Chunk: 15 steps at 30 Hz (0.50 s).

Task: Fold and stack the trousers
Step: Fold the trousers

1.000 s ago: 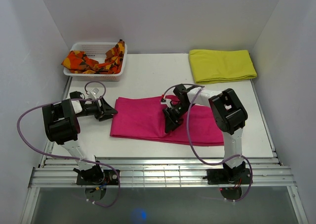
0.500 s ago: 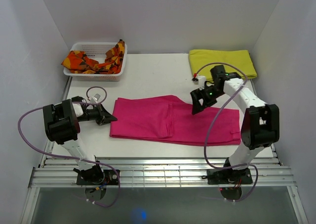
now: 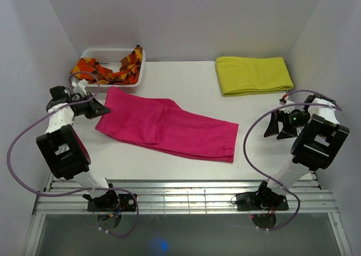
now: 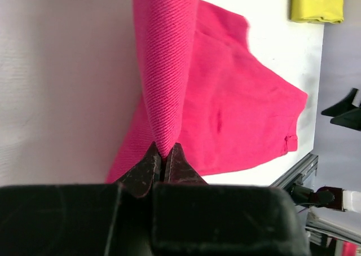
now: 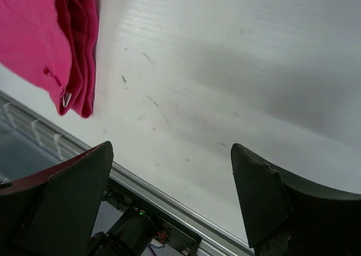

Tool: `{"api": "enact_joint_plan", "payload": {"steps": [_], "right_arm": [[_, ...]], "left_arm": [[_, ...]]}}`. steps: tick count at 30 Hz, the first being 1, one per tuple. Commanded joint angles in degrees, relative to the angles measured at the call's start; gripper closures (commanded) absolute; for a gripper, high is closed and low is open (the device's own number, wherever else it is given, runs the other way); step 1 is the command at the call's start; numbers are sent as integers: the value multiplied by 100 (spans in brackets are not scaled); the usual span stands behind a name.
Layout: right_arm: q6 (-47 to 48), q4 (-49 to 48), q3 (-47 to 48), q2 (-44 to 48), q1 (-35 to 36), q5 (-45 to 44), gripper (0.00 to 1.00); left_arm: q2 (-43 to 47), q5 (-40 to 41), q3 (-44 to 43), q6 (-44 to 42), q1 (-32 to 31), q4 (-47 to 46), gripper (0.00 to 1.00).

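Trousers (image 3: 169,129) are lying slantwise across the middle of the table (image 3: 192,81), pink cloth folded over on itself. One end sits up near the basket (image 3: 137,70) at the far left and the hem end points down toward the right front.

Your left gripper (image 3: 100,110) has that far-left end. From the left wrist view you can see the fingertips (image 4: 151,164) pinched tight together on a ridge of the pink fabric, which stands up out of the jaws while the rest spreads flat on the table beyond.

Your right gripper (image 3: 274,126) is way over on the right side of the table, well apart from the hem end. Its jaws stand wide apart with nothing between them, just bare tabletop below, and in its own camera the hem corner of the trousers (image 5: 70,58) only peeks in at the upper left.

Around it: the white basket holds the orange-and-red patterned cloth (image 3: 96,71), and it sits just beside the end you're gripping, so that's the closest thing to the left arm. The folded yellow cloth (image 3: 254,74) is at the far right corner, apart from both the trousers and the right gripper.
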<state>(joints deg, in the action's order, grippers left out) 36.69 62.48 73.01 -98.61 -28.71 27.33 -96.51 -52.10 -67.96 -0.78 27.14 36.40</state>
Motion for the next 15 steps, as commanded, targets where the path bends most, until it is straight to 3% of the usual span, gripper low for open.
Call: {"api": "enact_joint_plan", "payload": {"steps": [1,3,6,15], "right_arm": [[234,493,-173,-343,58,1295,10],[42,424,-243,-554,137,2000,10],[-196,4,-523,-695,391,2381,10],[-1049,-1298,-1474,-677,1771,2698,10]], "left_arm": [[642,-266,-279,-72,-173,525,100],[817,-266,-296,42,-340,613,100],[1011,-47,-331,516,-726,631,100],[1521,736,-604,1790,-2545,246,100]]}}
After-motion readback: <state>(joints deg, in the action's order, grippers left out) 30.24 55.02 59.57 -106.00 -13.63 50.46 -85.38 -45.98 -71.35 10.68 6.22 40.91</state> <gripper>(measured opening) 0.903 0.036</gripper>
